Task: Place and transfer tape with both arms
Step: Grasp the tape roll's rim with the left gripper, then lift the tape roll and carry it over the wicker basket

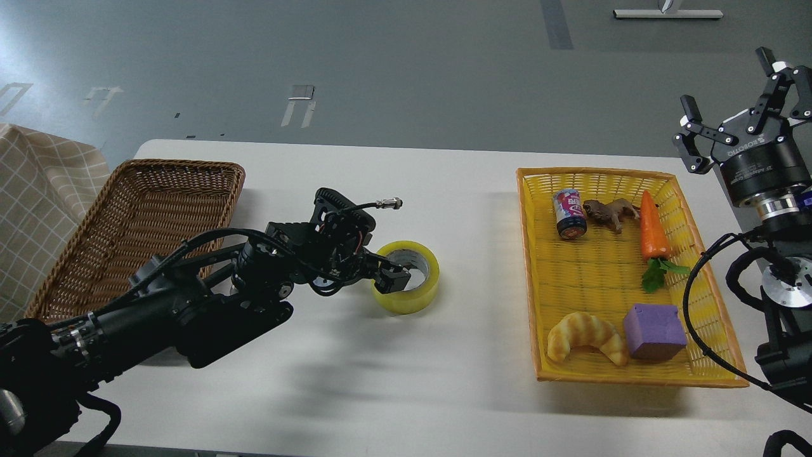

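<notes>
The tape (407, 277) lies flat on the white bench (393, 381), between the baskets. It is judged light, rigid and slick-sided; its wall is best pinched. The left gripper (394, 274) is seen at that near wall, contact uncertain. Farther right, the right gripper (733, 95) is held spread, empty.

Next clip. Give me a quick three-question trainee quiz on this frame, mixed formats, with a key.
1. True or false: the tape lies inside the brown wicker basket.
2. Multiple choice: which item in the yellow basket is nearest the camera? A) carrot B) croissant C) can
3. Fill in: the right end effector is raised with its fingers ____.

Key
1. False. It sits on the white table, with the left end effector at its rim.
2. B
3. open
</notes>
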`<state>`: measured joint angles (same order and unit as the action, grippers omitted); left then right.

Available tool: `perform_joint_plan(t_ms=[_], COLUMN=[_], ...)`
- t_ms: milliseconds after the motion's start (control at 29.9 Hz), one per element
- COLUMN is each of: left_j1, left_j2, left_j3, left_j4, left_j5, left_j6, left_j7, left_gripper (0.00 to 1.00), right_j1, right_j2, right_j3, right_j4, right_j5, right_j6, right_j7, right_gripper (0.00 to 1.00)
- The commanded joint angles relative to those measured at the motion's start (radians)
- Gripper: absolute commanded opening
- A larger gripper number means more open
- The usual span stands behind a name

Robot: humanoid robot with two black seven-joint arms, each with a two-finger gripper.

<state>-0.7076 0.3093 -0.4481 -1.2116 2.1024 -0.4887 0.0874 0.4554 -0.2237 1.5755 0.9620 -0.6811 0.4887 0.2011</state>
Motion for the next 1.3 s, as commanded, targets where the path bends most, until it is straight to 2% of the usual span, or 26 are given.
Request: perform_joint_plan(t_ms=[0,100,167,234,267,435,702,802,1036,1271], left_j1=[0.000,0.000,0.000,0.002,0.002,-0.013,-0.104,-0.173,-0.312,-0.309], left_j2=[-0.001,-0.004,-0.016,-0.016,-0.016,-0.016,0.051,0.120,0.318,0.508], left_j3=[0.002,0.003,0.008,0.009,0.012,0.016,0.017,0.013,0.017,0.019], left_j4=[0.012,0.032,0.049,0.060,0.072,0.072,0.015,-0.011,-0.009,-0.006], left_j5=[0.001,0.001,0.002,0.002,0.002,-0.004,-0.054,-0.123,-0.294,-0.312], left_j6=[0.000,0.000,0.000,0.000,0.000,0.000,0.000,0.000,0.000,0.000], left_j7=[0.000,0.000,0.002,0.002,0.002,-0.026,-0.031,-0.034,-0.077,-0.103], left_gripper=[0.56,0.41,0.19,0.03,0.00,0.00,0.00,0.00,0.00,0.00], right_j1=[0.000,-0.001,-0.001,-0.001,-0.001,-0.009,-0.001,0.000,0.002,0.003], right_j2=[0.000,0.000,0.000,0.000,0.000,0.001,0.007,0.009,0.012,0.021], right_j3=[0.000,0.000,0.000,0.000,0.000,0.000,0.012,0.012,0.012,0.012], right_j4=[0.000,0.000,0.000,0.000,0.000,-0.002,0.001,0.001,0.003,0.006], right_j5=[0.000,0.000,0.000,0.000,0.000,0.000,0.002,0.002,0.002,0.002], right_j6=[0.000,0.000,0.000,0.000,0.000,0.000,0.000,0.000,0.000,0.000], right_j7=[0.000,0.000,0.000,0.000,0.000,0.000,0.000,0.000,0.000,0.000], right_gripper=[1.00,1.00,1.00,1.00,1.00,1.00,1.00,1.00,1.00,1.00])
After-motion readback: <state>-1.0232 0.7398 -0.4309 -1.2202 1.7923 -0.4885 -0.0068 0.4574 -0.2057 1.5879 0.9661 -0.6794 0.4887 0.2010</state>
